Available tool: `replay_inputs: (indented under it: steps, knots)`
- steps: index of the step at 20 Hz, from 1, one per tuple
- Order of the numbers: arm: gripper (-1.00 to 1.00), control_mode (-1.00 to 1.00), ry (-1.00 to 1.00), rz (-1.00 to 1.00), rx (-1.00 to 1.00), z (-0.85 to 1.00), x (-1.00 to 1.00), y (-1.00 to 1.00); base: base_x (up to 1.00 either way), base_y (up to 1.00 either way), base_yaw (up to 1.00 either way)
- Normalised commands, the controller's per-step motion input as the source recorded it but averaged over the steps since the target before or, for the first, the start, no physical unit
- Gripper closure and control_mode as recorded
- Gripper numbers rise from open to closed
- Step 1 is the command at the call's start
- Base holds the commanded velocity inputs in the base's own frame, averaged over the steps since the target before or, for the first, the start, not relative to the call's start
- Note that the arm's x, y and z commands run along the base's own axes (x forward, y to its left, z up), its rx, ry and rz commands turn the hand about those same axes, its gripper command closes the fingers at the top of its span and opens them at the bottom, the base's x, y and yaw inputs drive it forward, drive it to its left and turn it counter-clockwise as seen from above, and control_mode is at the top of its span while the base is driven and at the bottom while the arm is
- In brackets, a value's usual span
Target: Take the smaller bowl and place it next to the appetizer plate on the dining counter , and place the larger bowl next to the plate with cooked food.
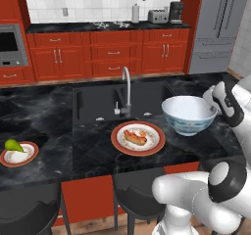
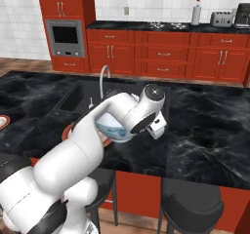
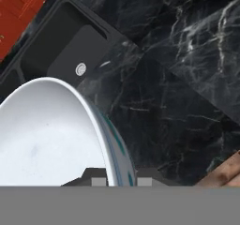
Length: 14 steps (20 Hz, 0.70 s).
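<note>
In the left base view, the deep round white porcelain bowl with a blue floral pattern (image 1: 189, 114) sits at the right side of the black marble counter with white veins (image 1: 39, 111), its rim reaching the white arm at the right edge. Just to the left of the bowl lies the round white plate with an orange rim and tan and red food (image 1: 138, 138). Far off to the left lies the small white plate with a green pear-shaped piece (image 1: 18, 153). Behind the bowl stands the curved steel faucet (image 1: 127, 89) at the dark sink (image 1: 93, 102).

In the right base view, the arm bends over the counter and hides most of the bowl (image 2: 113, 129); only part of its patterned wall shows beneath the wrist.

In the hand view, the gripper (image 3: 118, 179) is clenched on the bowl's rim, one finger inside the pale hollow, the other outside the blue wall. The sink with its drain (image 3: 80, 69) lies beyond.
</note>
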Motion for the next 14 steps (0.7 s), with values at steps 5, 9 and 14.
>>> replay_inputs:
  steps: [5,9,14]
  knots:
    - [1.00,-1.00,-0.14,0.00,-0.04,-0.10,0.24,-0.11,0.00,0.00,0.00]
    - [1.00,-1.00,-0.11,0.00,-0.04,-0.03,0.03,-0.07,0.00,0.00,0.00]
    - [1.00,-1.00,0.00,0.00,-0.01,-0.13,0.18,0.00,0.00,0.00,0.00]
